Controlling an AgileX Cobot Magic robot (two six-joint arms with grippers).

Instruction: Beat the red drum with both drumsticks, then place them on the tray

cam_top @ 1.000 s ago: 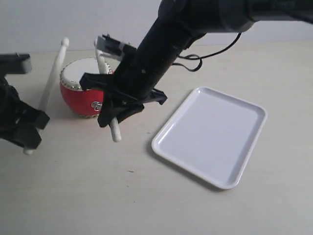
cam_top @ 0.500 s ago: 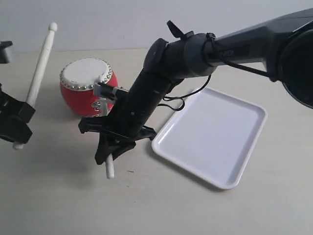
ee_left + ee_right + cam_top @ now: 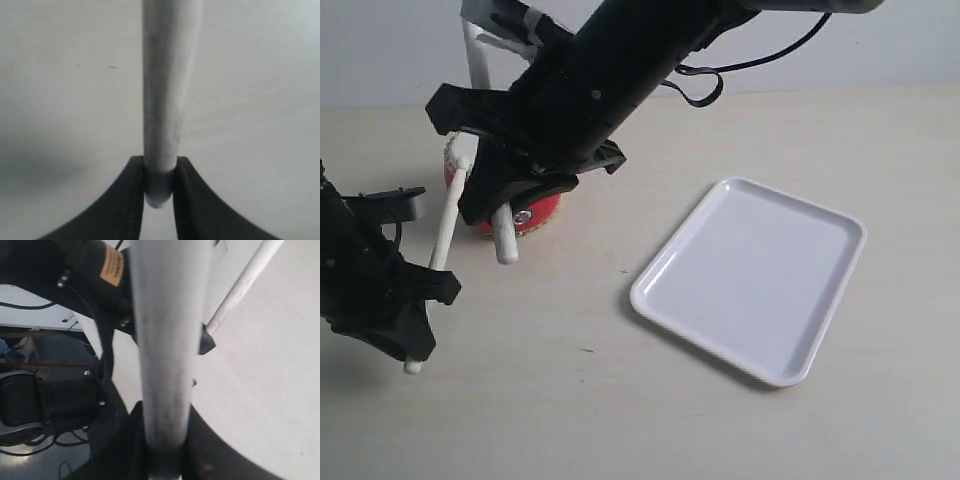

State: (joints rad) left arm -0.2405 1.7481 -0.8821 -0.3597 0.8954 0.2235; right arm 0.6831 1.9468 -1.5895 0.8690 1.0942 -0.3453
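White tray [image 3: 750, 280] is lying on the surface [image 3: 570, 400], apart from the half-hidden red drum [image 3: 542, 212]. The left gripper [image 3: 160, 172] is clamping the left drumstick [image 3: 165, 90], the right gripper [image 3: 162, 440] the right drumstick [image 3: 167, 340], both near the drum, off the tray.

The black right arm [image 3: 610, 70] hides most of the small glossy red drum [image 3: 546, 208]; only slivers of its side show. Close to its wrist camera, the thin pale cream wooden right drumstick [image 3: 165, 340] is blurred and cut off by the picture's edge. The left drumstick [image 3: 165, 90] is cut off likewise in its own wrist view.
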